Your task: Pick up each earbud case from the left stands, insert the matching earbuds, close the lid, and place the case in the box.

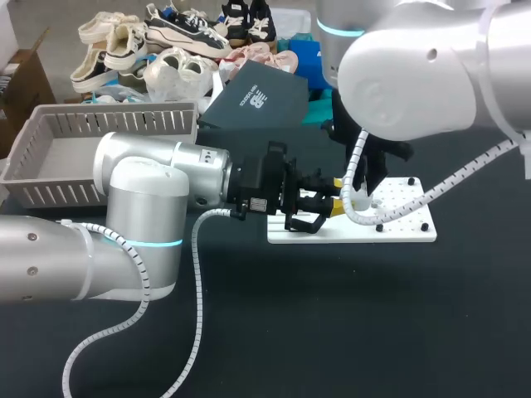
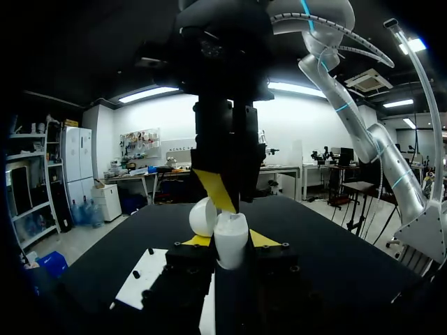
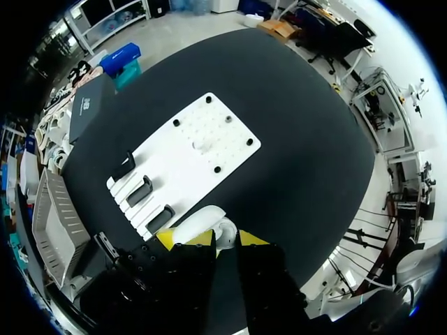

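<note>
The left arm is stretched level across the counter [image 1: 332,332], its gripper [image 2: 230,239] clamped on the white earbud case [image 2: 230,250] — held over the white board's [image 1: 402,225] middle. The right arm is angled down from the far right, its gripper [image 3: 218,239] just above the case — it is slightly apart.

1. This is a robotics lab, with a test bench set up rather than a home or a shop
2. My left arm [image 1: 141,178] and my right arm [image 1: 415,66] are pale machine arms with ribbed white cables looped along them, and they meet over a black tabletop [image 1: 332,332]
3. On it lies a white drilled plate [image 1: 406,228] with black bolts, and black stands [image 3: 143,190] in a row at one end
4. A grey slotted basket [image 1: 50,157] and a heap of mixed shoes [image 1: 178,37] sit at the far side
</note>
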Controlling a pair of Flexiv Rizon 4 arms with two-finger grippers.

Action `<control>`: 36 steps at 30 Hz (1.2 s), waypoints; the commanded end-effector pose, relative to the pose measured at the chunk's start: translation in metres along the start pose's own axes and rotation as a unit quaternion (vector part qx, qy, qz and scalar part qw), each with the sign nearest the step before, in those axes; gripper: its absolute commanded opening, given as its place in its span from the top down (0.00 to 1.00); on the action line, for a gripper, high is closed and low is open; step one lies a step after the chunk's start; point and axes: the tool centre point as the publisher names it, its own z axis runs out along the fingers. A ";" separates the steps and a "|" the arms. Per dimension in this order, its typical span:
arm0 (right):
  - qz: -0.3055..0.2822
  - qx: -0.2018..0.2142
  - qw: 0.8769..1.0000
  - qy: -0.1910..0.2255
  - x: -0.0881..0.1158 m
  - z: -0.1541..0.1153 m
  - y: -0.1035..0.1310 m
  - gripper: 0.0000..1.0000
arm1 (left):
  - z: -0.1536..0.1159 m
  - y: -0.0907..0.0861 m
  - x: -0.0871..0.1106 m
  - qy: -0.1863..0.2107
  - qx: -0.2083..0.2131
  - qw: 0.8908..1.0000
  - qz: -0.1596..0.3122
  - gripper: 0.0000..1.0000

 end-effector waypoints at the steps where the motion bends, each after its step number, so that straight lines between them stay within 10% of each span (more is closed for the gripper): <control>1: 0.000 0.002 1.000 0.000 0.000 0.000 0.001 0.72 | 0.000 0.001 0.001 -0.001 0.000 1.000 0.000 1.00; 19: -0.013 -0.074 0.997 -0.016 0.007 -0.026 -0.014 0.61 | 0.000 0.001 0.001 -0.001 0.000 1.000 0.000 1.00; 25: -0.038 -0.153 0.987 -0.026 -0.009 -0.025 -0.034 0.51 | 0.000 0.001 0.001 -0.001 0.000 1.000 0.000 1.00; 27: -0.039 -0.180 0.983 -0.020 -0.016 -0.022 -0.041 0.27 | 0.000 0.001 0.001 -0.001 0.000 1.000 0.000 1.00; 36: -0.019 -0.204 0.979 -0.012 -0.044 -0.002 -0.043 0.30 | -0.020 -0.002 0.006 0.007 -0.028 1.000 -0.004 1.00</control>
